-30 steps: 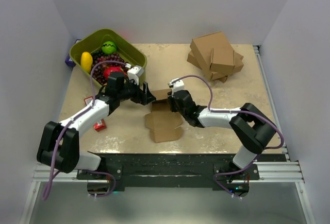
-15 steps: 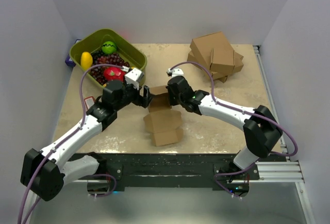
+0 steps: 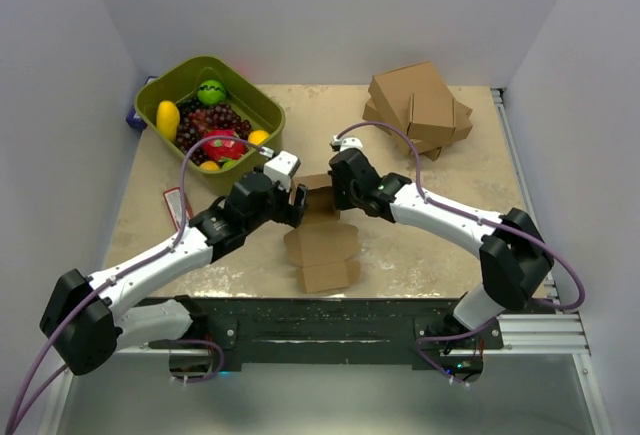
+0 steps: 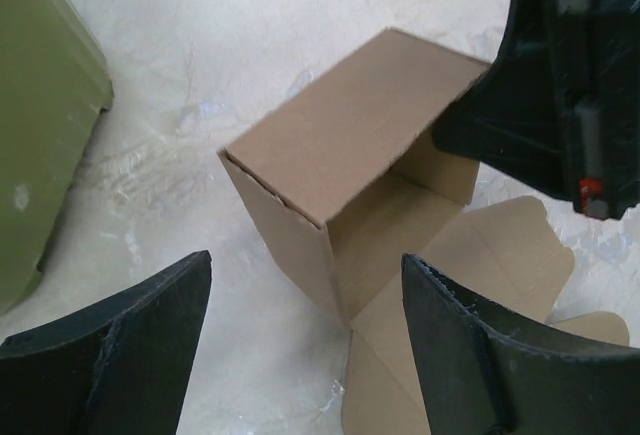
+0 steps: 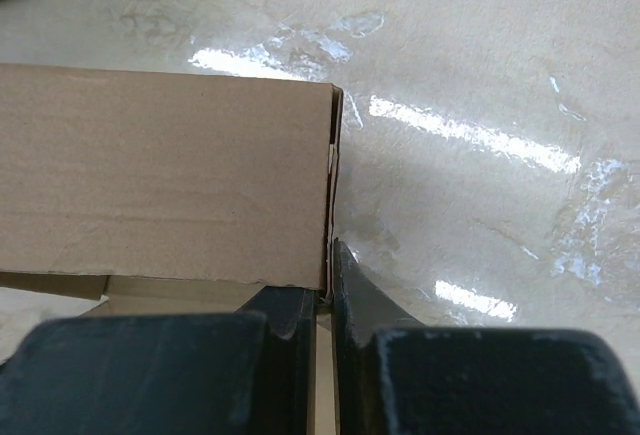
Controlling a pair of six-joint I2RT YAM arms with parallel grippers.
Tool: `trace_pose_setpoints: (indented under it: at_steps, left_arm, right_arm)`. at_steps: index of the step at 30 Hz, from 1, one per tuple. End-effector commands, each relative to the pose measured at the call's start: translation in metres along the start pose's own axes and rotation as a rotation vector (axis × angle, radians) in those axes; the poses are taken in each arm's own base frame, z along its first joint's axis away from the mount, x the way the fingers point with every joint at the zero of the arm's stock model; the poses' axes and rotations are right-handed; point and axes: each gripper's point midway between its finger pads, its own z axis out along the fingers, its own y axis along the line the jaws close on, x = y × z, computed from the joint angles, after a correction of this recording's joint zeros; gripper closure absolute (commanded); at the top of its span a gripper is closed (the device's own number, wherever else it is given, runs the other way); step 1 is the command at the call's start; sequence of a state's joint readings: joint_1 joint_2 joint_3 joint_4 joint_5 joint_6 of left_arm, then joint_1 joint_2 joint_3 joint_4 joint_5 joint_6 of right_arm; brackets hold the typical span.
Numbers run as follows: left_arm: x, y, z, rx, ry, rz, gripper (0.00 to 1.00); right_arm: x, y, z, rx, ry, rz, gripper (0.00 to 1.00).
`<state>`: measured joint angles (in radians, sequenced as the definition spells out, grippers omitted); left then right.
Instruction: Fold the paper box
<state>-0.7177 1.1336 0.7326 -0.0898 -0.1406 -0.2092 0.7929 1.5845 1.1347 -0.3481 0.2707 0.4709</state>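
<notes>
The paper box point(image 3: 322, 247) lies mid-table, brown and half formed: its far panels stand up as an open-sided shell point(image 4: 340, 145) and its near flaps lie flat on the table. My right gripper point(image 3: 336, 192) is shut on the shell's right wall; in the right wrist view both fingers pinch that thin cardboard edge point(image 5: 329, 255) beside the top panel point(image 5: 160, 175). My left gripper point(image 3: 298, 205) hovers open just left of the shell. Its fingers point(image 4: 120, 345) straddle the shell's near corner without touching it. The right gripper's black body point(image 4: 560, 75) shows at the box's right side.
A green bin point(image 3: 258, 101) of fruit stands at the back left; its wall point(image 4: 40, 105) is close to my left gripper. A stack of larger brown cartons point(image 3: 418, 105) sits at the back right. A small red packet point(image 3: 176, 205) lies left of my left arm.
My right gripper has closed on the box's right wall. My left arm has shifted slightly nearer, bringing its open gripper up against the raised shell.
</notes>
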Motion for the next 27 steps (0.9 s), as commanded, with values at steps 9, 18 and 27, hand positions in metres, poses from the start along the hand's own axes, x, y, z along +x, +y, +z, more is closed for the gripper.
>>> trace_pose_setpoints:
  at_steps: [9, 18, 27]
  left_arm:
    - [0.011, 0.004, 0.027, -0.095, -0.036, -0.121, 0.56]
    - [0.015, 0.004, 0.038, -0.132, -0.026, -0.116, 0.87]
    - [0.014, 0.005, 0.042, -0.153, -0.035, -0.162, 0.99]
  right_arm:
    - [-0.034, 0.008, -0.015, -0.016, -0.085, 0.068, 1.00]
    - [-0.030, 0.003, 0.000, 0.020, -0.117, 0.121, 0.94]
    - [-0.025, -0.013, 0.014, 0.110, -0.151, 0.167, 0.79]
